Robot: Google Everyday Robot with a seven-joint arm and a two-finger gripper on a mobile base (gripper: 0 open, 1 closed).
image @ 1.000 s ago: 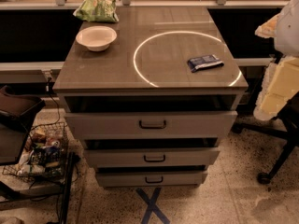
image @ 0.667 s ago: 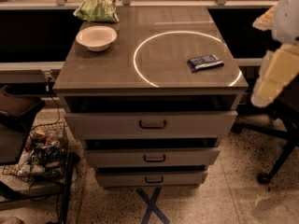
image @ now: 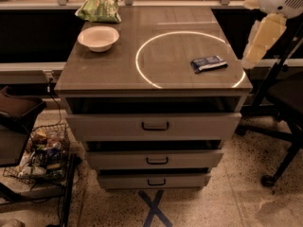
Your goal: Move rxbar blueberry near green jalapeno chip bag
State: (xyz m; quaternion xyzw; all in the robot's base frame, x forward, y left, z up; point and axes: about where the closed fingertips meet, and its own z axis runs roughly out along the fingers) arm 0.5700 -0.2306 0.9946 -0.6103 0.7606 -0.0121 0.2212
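The rxbar blueberry (image: 208, 63) is a small dark blue bar lying flat on the right part of the cabinet top (image: 118, 74), inside a white painted circle (image: 142, 56). The green jalapeno chip bag (image: 99, 10) is a wrinkly light-green bag at the far left corner. My gripper (image: 261, 40) hangs at the right edge of the view, beyond the cabinet's right side and to the right of the bar, touching nothing.
A white bowl (image: 98, 38) stands just in front of the chip bag. The cabinet has three drawers (image: 154, 126). A wire basket of clutter (image: 40, 152) sits on the floor at left, and a chair base (image: 279, 141) at right.
My arm has shifted at the right edge of the view. The bar, the bag and the bowl have not moved.
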